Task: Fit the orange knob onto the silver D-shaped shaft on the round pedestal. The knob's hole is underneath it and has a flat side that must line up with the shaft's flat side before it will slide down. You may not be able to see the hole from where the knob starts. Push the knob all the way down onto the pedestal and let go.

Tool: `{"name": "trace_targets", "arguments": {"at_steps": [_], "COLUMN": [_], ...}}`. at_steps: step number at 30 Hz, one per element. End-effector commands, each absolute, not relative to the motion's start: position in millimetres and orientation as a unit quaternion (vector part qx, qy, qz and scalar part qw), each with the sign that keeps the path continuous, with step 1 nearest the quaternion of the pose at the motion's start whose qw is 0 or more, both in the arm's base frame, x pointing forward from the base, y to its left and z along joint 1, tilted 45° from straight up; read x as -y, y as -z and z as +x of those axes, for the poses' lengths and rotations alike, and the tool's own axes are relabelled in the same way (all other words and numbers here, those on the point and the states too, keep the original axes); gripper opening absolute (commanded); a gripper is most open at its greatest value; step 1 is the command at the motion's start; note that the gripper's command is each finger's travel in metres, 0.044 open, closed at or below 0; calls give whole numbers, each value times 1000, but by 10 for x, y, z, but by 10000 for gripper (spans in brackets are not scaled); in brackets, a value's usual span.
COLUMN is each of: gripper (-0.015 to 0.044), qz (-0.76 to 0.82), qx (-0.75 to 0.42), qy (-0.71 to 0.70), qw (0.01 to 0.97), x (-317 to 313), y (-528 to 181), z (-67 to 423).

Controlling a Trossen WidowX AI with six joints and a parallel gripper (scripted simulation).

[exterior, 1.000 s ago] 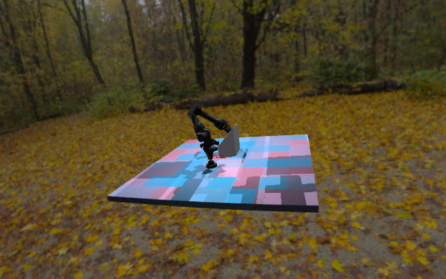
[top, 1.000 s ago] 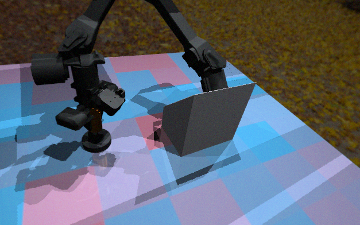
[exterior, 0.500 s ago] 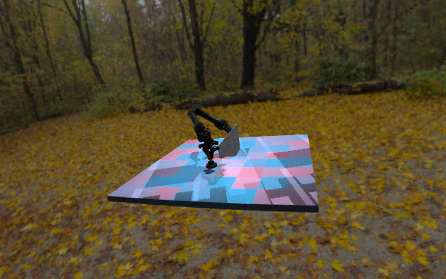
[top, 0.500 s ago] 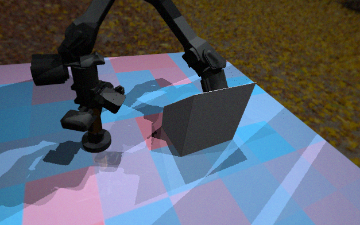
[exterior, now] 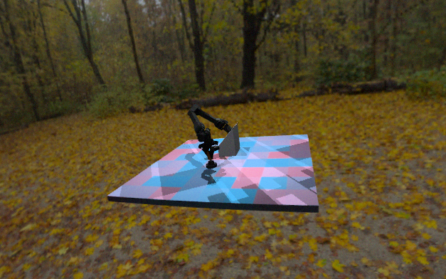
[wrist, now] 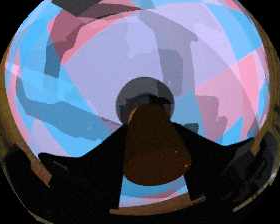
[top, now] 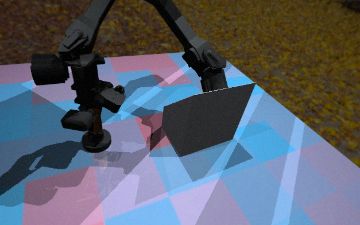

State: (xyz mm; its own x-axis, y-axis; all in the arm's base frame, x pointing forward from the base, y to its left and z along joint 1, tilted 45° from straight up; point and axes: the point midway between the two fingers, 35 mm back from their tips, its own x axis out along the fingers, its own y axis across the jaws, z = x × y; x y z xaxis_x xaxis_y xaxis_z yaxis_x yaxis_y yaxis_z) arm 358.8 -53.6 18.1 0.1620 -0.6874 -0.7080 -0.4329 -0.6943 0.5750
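Observation:
The orange knob [top: 96,124] [exterior: 210,155] [wrist: 156,150], dark brown in the shade, is upright between the fingers of my gripper [top: 96,116] [exterior: 208,151] [wrist: 149,127], which is shut on it. Its lower end is over the middle of the round dark pedestal [top: 90,146] [exterior: 210,166] [wrist: 127,95]. A short dark part shows between the knob's lower end and the pedestal's disc; I cannot tell whether it is the shaft or part of the pedestal. The knob's hole and both flat sides are hidden.
A grey upright panel [top: 206,123] [exterior: 229,146] stands to the right of the gripper in the top view, in front of the arm's base. The patterned table [top: 195,201] [exterior: 188,193] has sharp shadows and light stripes across it.

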Motion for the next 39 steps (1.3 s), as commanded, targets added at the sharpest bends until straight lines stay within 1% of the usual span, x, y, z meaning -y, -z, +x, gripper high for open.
{"name": "trace_targets", "arguments": {"at_steps": [1, 3, 9, 32, 36, 39], "gripper": [0, 0, 0, 0, 0, 0], "qz": [754, 752, 737, 737, 745, 756], "qx": [372, 366, 315, 315, 340, 382], "qy": [528, 532, 564, 564, 549, 521], "qw": [121, 130, 199, 199, 166, 107], "x": [515, 514, 507, 514, 512, 510], "y": [-211, -211, -192, -211, -211, -207], "z": [3593, 3593, 3594, 3591, 3593, 3596]}}
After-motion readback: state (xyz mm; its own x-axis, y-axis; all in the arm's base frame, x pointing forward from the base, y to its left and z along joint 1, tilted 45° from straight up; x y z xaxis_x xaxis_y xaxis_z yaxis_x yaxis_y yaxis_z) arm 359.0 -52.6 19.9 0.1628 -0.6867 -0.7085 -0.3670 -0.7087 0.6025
